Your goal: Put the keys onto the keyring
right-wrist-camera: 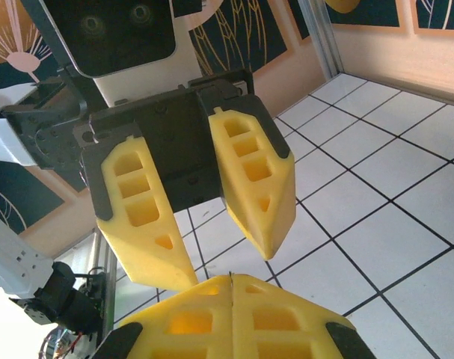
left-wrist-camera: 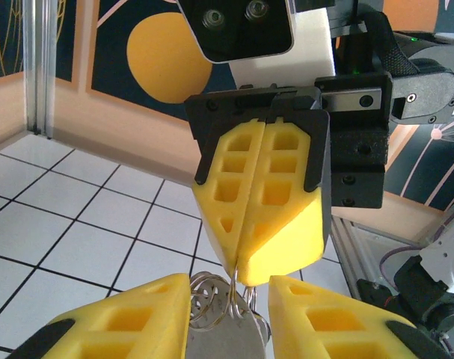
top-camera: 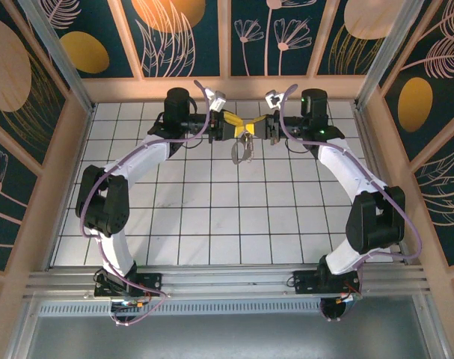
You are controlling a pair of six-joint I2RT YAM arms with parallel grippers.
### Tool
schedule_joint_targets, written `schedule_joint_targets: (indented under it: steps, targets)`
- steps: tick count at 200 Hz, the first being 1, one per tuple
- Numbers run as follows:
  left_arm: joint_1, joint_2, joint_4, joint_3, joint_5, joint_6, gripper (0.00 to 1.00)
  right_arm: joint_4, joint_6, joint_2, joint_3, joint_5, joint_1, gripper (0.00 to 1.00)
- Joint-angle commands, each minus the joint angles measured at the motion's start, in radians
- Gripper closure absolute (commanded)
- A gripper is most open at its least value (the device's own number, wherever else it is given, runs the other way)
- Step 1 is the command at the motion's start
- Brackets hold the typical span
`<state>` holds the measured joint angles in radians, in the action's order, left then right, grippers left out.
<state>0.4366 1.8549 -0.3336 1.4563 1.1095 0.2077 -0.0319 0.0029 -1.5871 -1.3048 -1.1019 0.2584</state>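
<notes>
**Item 1:** left end effector [left-wrist-camera: 230, 293], nearest the left wrist lens. Its yellow fingers [left-wrist-camera: 174, 314] are standing narrowly apart and appear to be closing around the rings of the keyring [left-wrist-camera: 223, 340]. This is not yet steadying the metal ring [left-wrist-camera: 204, 299], which only the partner arm is holding.

**Item 2:** right end effector [left-wrist-camera: 245, 273]. Its jaws are pressing fully together and pinching one thin wire coil of that ring, probably to hold it ready for threading.

**Location:** the keyring is hanging in the air between both end effectors, above the far middle of the tiled surface [top-camera: 212, 224], with its strap dangling below.

**Keys:** these are blending into the wire loops. I cannot tell whether any is threaded.
</notes>
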Motion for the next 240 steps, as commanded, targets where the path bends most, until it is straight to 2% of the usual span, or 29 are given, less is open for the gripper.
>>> schedule_joint_targets:
  steps: [1, 41, 78, 127, 141, 153, 201, 208, 214, 240]
  targets:
    - [-0.006, 0.018, -0.070, 0.029, 0.042, 0.043, 0.68, 0.059, 0.003, 0.007, -0.028, -0.044, 0.010, 1.00]
    - [0.000, 0.025, -0.095, 0.025, 0.062, 0.060, 0.71, 0.088, 0.021, 0.007, -0.021, -0.045, 0.016, 1.00]
    - [0.010, 0.023, -0.112, 0.017, 0.086, 0.064, 0.87, 0.119, 0.042, 0.006, -0.007, -0.042, 0.016, 1.00]
    - [0.021, -0.003, -0.156, -0.027, 0.104, 0.071, 0.89, 0.164, 0.085, 0.001, 0.005, -0.029, 0.017, 1.00]
    - [0.022, -0.012, -0.169, -0.042, 0.105, 0.073, 0.98, 0.186, 0.105, -0.002, 0.011, -0.026, 0.018, 1.00]
    - [0.022, -0.022, -0.187, -0.056, 0.108, 0.079, 1.00, 0.210, 0.122, -0.005, 0.019, -0.026, 0.018, 1.00]
    - [0.025, -0.047, -0.253, -0.094, 0.114, 0.114, 1.00, 0.352, 0.242, -0.016, 0.067, -0.030, 0.012, 1.00]
    - [0.025, -0.050, -0.258, -0.097, 0.111, 0.118, 0.92, 0.386, 0.270, -0.015, 0.078, -0.034, 0.008, 1.00]
    - [0.025, -0.052, -0.262, -0.101, 0.110, 0.120, 0.89, 0.416, 0.293, -0.013, 0.087, -0.036, 0.007, 1.00]
    - [0.025, -0.062, -0.293, -0.118, 0.104, 0.133, 0.85, 0.494, 0.354, -0.007, 0.108, -0.044, 0.002, 1.00]
